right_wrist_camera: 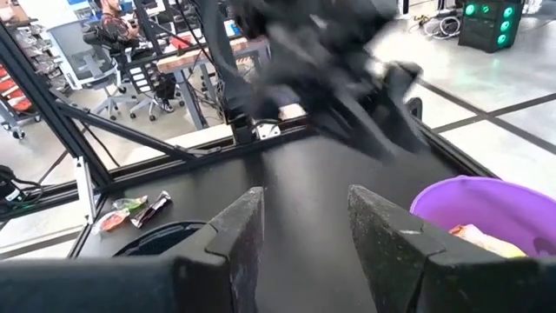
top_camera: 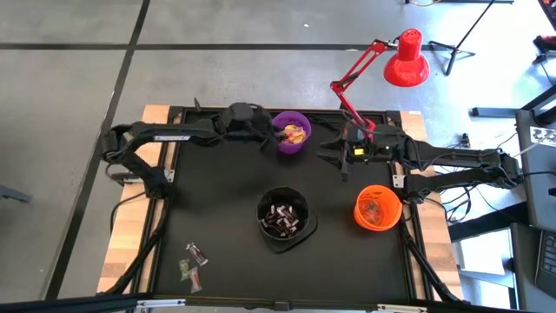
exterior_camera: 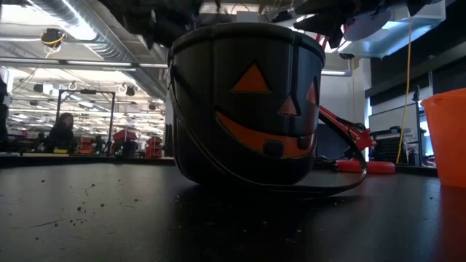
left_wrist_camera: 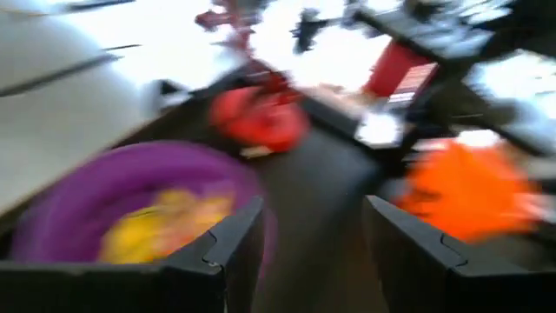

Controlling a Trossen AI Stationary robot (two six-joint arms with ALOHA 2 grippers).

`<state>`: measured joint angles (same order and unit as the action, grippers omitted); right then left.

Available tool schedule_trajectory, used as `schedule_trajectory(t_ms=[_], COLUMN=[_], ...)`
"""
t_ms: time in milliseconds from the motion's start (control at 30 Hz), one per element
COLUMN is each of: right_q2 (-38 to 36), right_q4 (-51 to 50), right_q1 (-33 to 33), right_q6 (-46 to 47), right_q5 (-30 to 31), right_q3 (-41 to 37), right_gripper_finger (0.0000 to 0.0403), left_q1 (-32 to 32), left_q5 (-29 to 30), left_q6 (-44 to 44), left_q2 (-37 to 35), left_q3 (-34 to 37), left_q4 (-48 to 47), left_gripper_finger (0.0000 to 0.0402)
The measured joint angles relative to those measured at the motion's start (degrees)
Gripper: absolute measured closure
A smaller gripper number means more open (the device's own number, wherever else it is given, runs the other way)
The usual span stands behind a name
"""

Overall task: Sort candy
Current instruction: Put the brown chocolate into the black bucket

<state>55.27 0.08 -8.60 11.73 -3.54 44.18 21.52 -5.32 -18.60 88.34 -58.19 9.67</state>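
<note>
Right now the candy (top_camera: 294, 133) lies in three spots. Yellow pieces fill the purple bowl (top_camera: 304, 144) at the far edge of the table, and from the left wrist view that yellow heap (left_wrist_camera: 165, 228) shows inside the purple rim (left_wrist_camera: 78, 187). Dark brown pieces (top_camera: 284, 217) sit in the black bowl (top_camera: 280, 244) at the middle of the table; from table height that bowl (exterior_camera: 247, 102) turns out to be a black pumpkin bucket with an orange face. A few loose pieces (top_camera: 193, 263) lie on the black mat near the front left corner, well apart from all the bowls, and the right wrist view catches them (right_wrist_camera: 132, 211) too.

An orange bowl (top_camera: 389, 221) stands to the right of the black one, with something thin and reddish inside that I cannot make out.

The left gripper (top_camera: 268, 132) hangs just beside the purple bowl, on its left, with its fingers (left_wrist_camera: 233, 252) apart and nothing between them. The right gripper (top_camera: 333, 155) hovers on the other side of the purple bowl, close to it, fingers (right_wrist_camera: 241, 235) likewise spread and holding nothing.

At the far edge of the table stands a red desk lamp (top_camera: 405, 59). Farther back in the room a person (exterior_camera: 62, 132) is sitting.
</note>
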Motion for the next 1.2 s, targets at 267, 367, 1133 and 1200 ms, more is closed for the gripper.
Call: schedule_trajectory(t_ms=[267,367,1133,1200], right_q2=[0.0,0.0,0.0,0.0], right_q4=[-0.3,-0.3,-0.1,-0.1], right_q1=[0.0,0.0,3.5,4.5], right_q6=[0.0,0.0,1.5,1.3], right_q5=[-0.2,-0.1,0.6,1.6], right_q3=[0.0,0.0,0.0,0.0], right_gripper_finger=[0.0237,0.0237,0.0237,0.0237], left_q1=[-19.1,-29.5,-72.2,-73.1], left_q5=[2.8,10.9,6.3,5.1], left_q6=[2.4,-3.3,-41.0,-41.0], left_q2=[-14.3,-17.1,2.4,4.2], left_q3=[0.0,0.0,0.0,0.0], left_q4=[-21.1,-32.0,-51.4,-52.9], left_gripper_finger=[0.0245,0.0252,0.0253,0.0253])
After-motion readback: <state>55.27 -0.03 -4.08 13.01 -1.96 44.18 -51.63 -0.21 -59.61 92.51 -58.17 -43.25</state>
